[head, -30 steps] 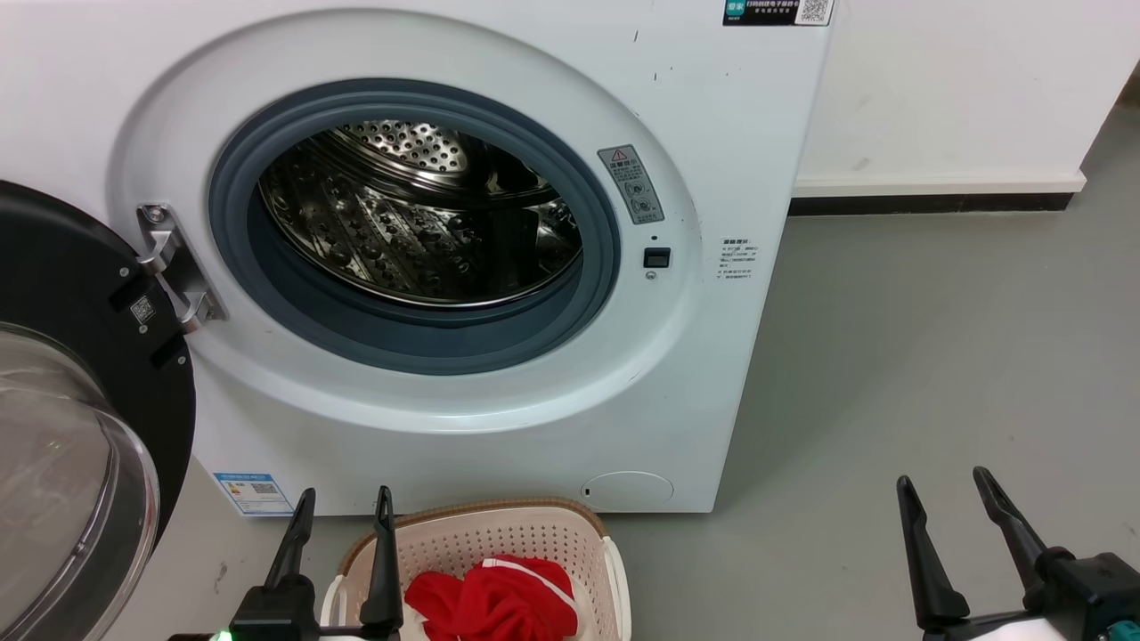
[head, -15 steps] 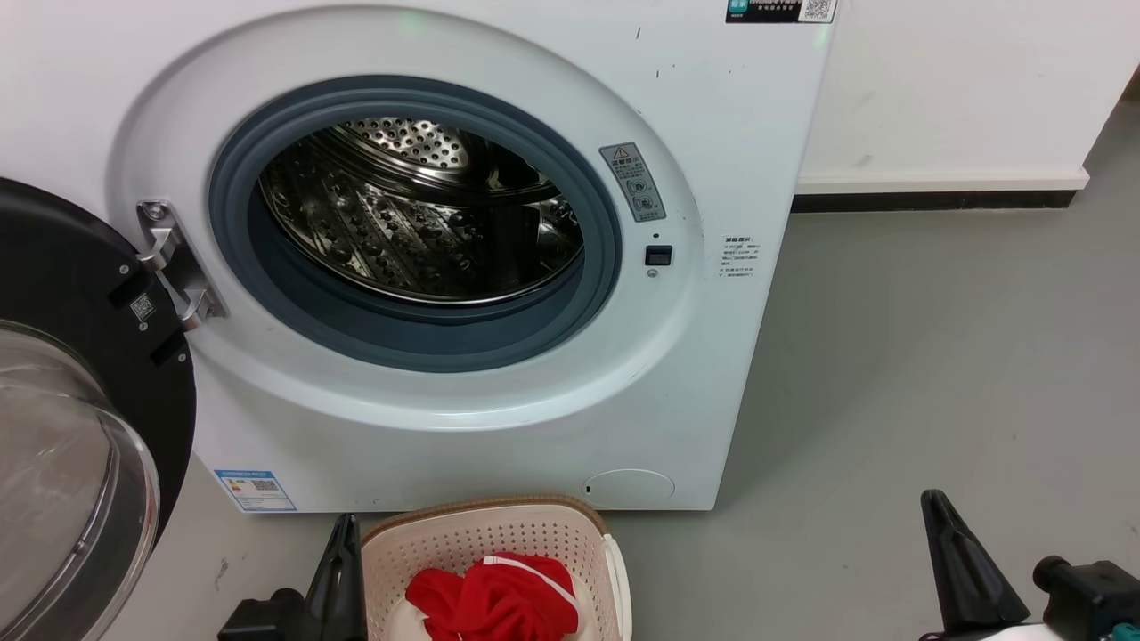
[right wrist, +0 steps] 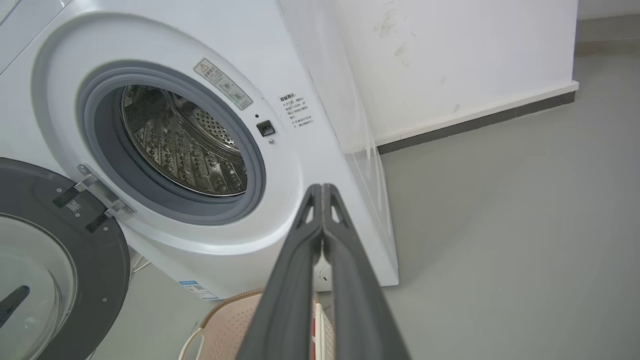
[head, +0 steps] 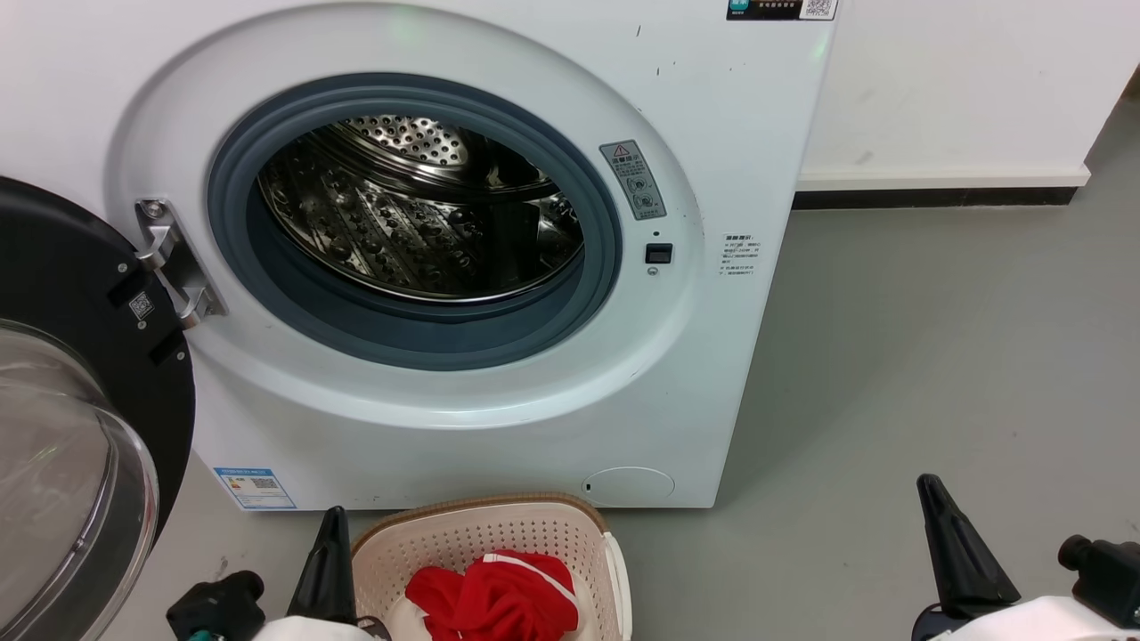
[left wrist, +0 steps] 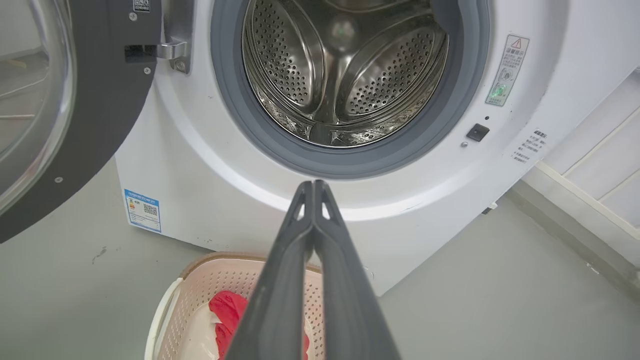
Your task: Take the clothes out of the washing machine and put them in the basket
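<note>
Red cloth, one heap: the clothes lie bunched in the basket, with thin white stripe trim on top and a pale piece under the red at the left; how many garments make the heap I cannot tell. Basket, one: cream perforated plastic with a brown rim, standing on the grey floor just in front of the washing machine. Washing machine, one: white, with a grey-rimmed porthole and its perforated steel drum in plain view. Door, one: black frame and glass bowl, swung open to my left on its metal hinge. Grippers, two, both mine. Left gripper: fingers pressed together tip to tip, gripping nothing, just beside the basket's left rim. Right gripper: fingers likewise pressed together, gripping nothing, over the floor well to the right of basket and machine. Blue label, one: at the machine's lower left corner.
</note>
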